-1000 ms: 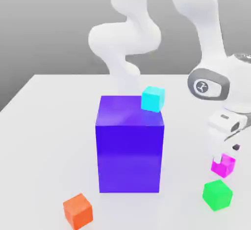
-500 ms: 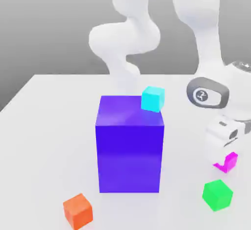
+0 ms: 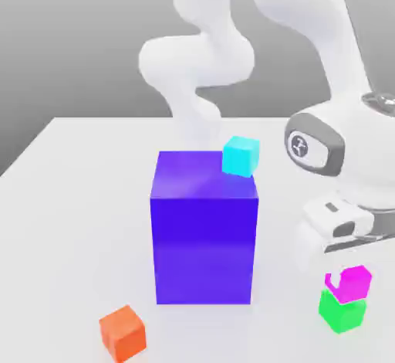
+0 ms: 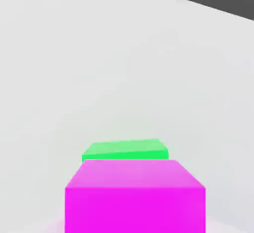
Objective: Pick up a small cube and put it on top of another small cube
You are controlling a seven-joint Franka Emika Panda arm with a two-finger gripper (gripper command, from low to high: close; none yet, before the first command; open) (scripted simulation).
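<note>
The small magenta cube (image 3: 353, 282) is directly over the small green cube (image 3: 342, 313) near the table's front edge at the exterior view's right. It partly covers the green cube's top, and I see no gap between them. My gripper (image 3: 339, 266) hangs just above the magenta cube, its white hand reaching down to it. In the hand view the magenta cube (image 4: 135, 197) is very close, with the green cube's top face (image 4: 126, 150) showing just beyond it.
A big blue-violet block (image 3: 204, 226) stands mid-table with a small cyan cube (image 3: 241, 156) at its back right top corner. A small orange cube (image 3: 123, 332) lies at the front, left of the block. The white table (image 3: 77, 199) stretches to the left.
The magenta cube has left its spot on the table behind the green cube and moved forward with my hand. It is now on top of the green cube.
</note>
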